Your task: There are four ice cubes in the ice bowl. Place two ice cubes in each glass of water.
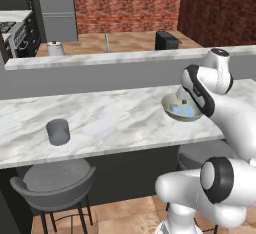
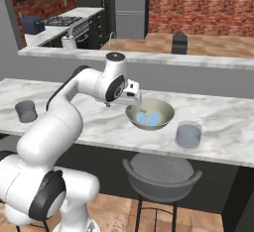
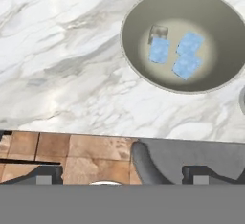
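- Nothing delivered as yet, by the look of things: ice cubes [image 3: 186, 55] all lying together in the ice bowl [image 3: 139, 15], three pale-blue ones plus a clearer one at the cluster's edge.
- Bowl sitting on the marble counter [image 1: 110, 120] near its front edge, above a grey stool [image 2: 161, 174].
- One glass of water [image 2: 188, 135] just beside the bowl; no ice visible in it.
- Other glass [image 1: 58, 131] well apart along the counter; contents too dim to judge.
- Gripper [image 3: 119, 176] hovering above the counter edge beside the bowl, not over the cubes; finger tips wide apart, holding nothing.
- Left to do, judged from this: all four picks and drops, two per glass.
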{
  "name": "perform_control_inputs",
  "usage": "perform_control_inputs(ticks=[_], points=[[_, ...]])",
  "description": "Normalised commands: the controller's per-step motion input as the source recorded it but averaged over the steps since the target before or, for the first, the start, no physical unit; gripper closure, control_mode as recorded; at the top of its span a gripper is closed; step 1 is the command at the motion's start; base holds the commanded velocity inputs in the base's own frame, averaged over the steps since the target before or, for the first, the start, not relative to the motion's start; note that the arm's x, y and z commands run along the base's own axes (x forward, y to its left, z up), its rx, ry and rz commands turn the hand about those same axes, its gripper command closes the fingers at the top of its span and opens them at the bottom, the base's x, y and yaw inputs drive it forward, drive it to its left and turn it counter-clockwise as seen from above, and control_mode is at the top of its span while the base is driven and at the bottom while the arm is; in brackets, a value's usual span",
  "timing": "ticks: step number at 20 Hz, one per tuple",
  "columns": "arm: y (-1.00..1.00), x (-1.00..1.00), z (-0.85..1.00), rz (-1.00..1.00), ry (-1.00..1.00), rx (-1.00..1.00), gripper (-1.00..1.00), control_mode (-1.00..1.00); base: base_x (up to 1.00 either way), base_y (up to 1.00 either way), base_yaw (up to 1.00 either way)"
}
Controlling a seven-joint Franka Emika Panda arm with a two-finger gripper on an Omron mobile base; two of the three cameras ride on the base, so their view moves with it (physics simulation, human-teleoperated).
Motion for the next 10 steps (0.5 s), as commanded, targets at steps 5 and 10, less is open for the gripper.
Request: perform_control_inputs(ticks=[5,10], points=[[-0.08,0.35,-0.08,0.00,0.02,0.02,-1.00,-1.00,0.00,0.00,0.00],[-0.03,0.36,-0.15,0.00,0.01,0.02,-1.00,-1.00,0.00,0.00,0.00]])
